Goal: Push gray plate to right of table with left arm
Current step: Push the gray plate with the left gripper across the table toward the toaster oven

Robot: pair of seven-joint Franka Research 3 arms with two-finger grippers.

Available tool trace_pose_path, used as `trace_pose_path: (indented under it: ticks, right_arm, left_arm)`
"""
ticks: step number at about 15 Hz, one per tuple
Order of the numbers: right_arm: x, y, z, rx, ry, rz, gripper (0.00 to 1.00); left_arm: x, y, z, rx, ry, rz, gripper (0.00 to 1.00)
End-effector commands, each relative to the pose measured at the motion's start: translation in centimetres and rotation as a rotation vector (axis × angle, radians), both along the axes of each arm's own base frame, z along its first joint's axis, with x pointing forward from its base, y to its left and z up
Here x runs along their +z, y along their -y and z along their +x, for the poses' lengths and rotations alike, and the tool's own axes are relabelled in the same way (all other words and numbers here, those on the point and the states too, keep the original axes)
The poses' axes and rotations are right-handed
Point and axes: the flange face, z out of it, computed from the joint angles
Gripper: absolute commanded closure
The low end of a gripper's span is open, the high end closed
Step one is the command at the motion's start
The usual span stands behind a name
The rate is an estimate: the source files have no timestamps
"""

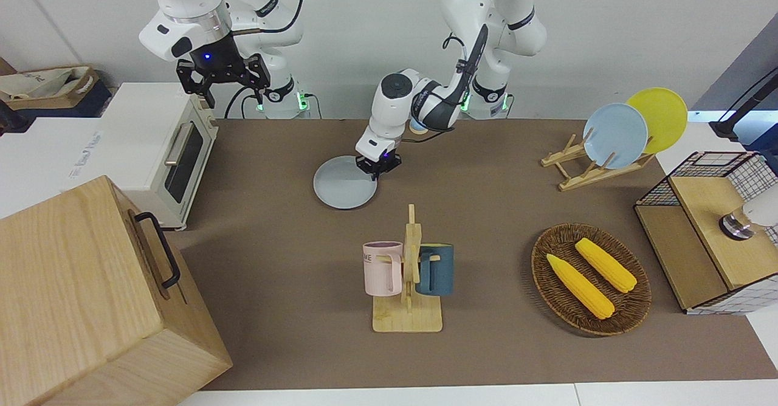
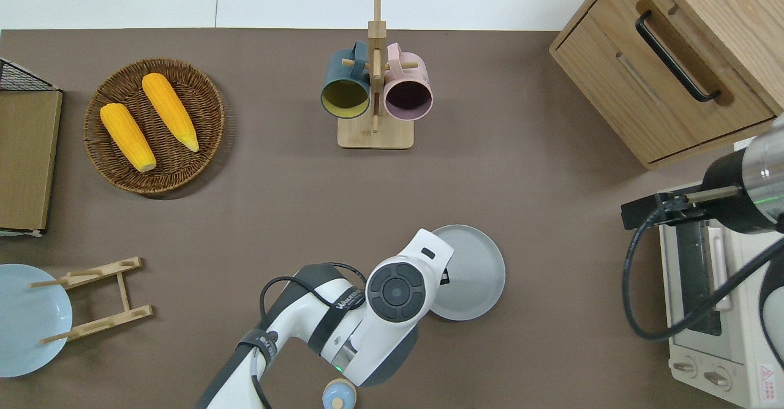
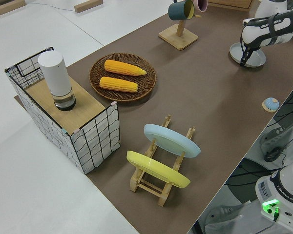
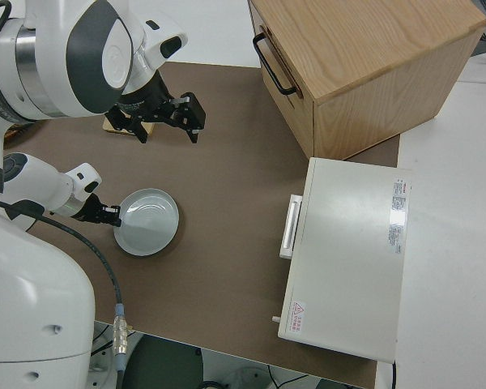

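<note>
The gray plate lay flat on the table, nearer to the robots than the mug rack and somewhat toward the right arm's end, with open tabletop between it and the toaster oven. The left gripper sat low at the plate's rim on the side toward the left arm's end — its fingers were closed. By my reading the push was partly done, with more travel left — the right arm was parked.

Bare table lies between gray plate and toaster oven; wooden box and mug rack stand farther from the robots.
</note>
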Motion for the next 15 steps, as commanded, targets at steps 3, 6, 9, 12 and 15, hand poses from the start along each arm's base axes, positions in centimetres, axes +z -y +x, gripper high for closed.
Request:
trace_pose_path:
  ticks: [3,6,9,12,15]
  right_arm:
    - [0.3,0.2,-0.4,-0.002,-0.004,0.007,0.017]
    - [0.3,0.2,-0.4,-0.004,-0.006,0.007,0.017]
    - [0.3,0.2,-0.4,-0.004,-0.004,0.007,0.017]
    - [0.3,0.2,-0.4,-0.004,-0.004,0.007,0.017]
    - [0.3,0.3,-0.3,-0.004,-0.006,0.007,0.017]
  left_arm:
    - [-2.6,4.5,0.3,0.013,-0.014,0.042,1.00]
    - [-2.5,4.6,0.3,0.012,-0.015,0.043,1.00]
    - [-2.5,4.5,0.3,0.013,-0.019,0.049,1.00]
    - [-2.0,3.9,0.8,0.006,-0.017,0.054,0.33]
    - [-0.8,2.7,0.8,-0.020,-0.040,0.095,0.12]
